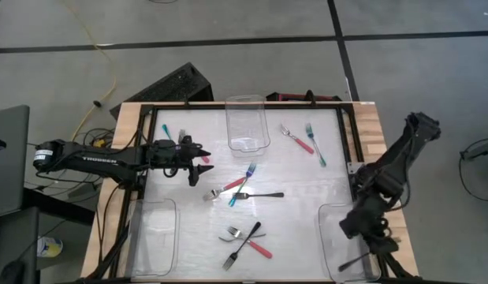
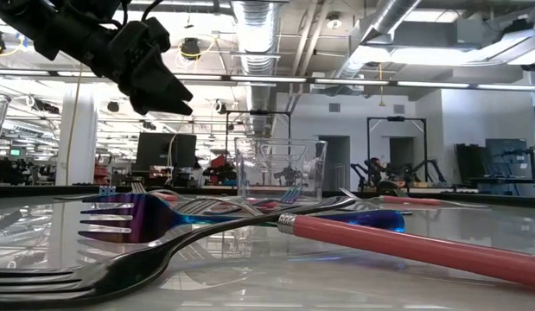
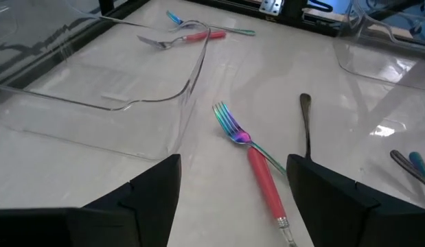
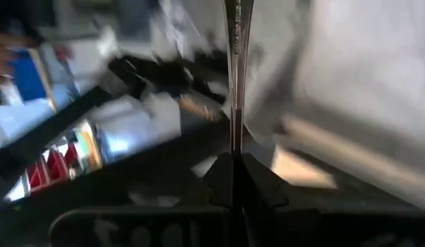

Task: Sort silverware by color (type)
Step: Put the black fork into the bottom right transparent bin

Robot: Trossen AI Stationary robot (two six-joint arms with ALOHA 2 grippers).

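Observation:
Forks with red, teal and black handles lie scattered on the table. One cluster (image 1: 242,189) is at the middle, another (image 1: 245,239) lies nearer, and two forks (image 1: 305,140) are at the far right. My left gripper (image 1: 203,164) hovers open left of the middle cluster. In its wrist view the left gripper (image 3: 234,168) stands over a red-handled fork (image 3: 260,171) without touching it, with a black fork's handle (image 3: 305,123) beside it. My right gripper (image 1: 371,251) is shut on a black fork (image 1: 352,262) at the near right bin (image 1: 332,225). My right gripper pinches the black fork by its handle (image 4: 234,147) between the two shut fingers (image 4: 222,180). The fork sticks straight out past the fingertips, in line with them. It is lifted clear of the table, above the near right bin.
Three clear plastic bins stand on the table: one at the far middle (image 1: 246,122), one at the near left (image 1: 153,237), one at the near right. A teal fork (image 1: 166,130) lies at the far left. A black frame (image 1: 141,118) borders the table.

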